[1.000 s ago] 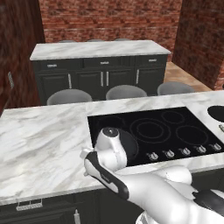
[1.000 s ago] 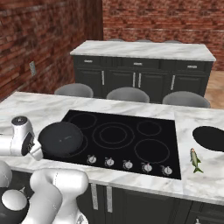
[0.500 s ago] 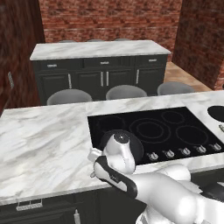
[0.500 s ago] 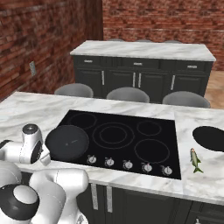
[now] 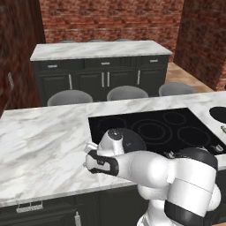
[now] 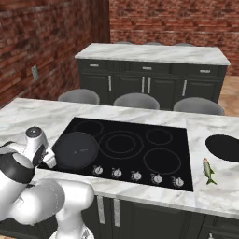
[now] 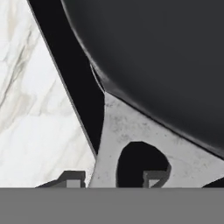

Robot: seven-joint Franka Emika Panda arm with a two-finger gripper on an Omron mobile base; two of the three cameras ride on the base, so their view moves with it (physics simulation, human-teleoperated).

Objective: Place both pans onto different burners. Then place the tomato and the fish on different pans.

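Note:
One black pan (image 6: 74, 149) lies on the front-left burner of the glass cooktop (image 6: 140, 127); its rim (image 5: 132, 140) peeks out behind my wrist. My gripper (image 6: 48, 160) hovers at that pan's left edge, over its handle. In the hand view the pan (image 7: 166, 52) and its silvery handle tip (image 7: 131, 131) lie flat beneath the gripper (image 7: 110, 180). The jaws stand apart with nothing clamped. The second pan (image 6: 225, 147) rests on the marble to the right of the cooktop, with the fish (image 6: 208, 171) just in front of it. The tomato is out of view.
Silver knobs (image 6: 135, 175) line the cooktop's front edge. Bare marble counter (image 5: 44, 145) stretches left of the cooktop. Three grey stools (image 6: 137, 100) stand beyond the island, with a dark cabinet run (image 6: 149, 84) and brick walls behind.
The pan and my hand slid a little to the right, then stopped. My elbow swung across the front. The jaws have widened slightly.

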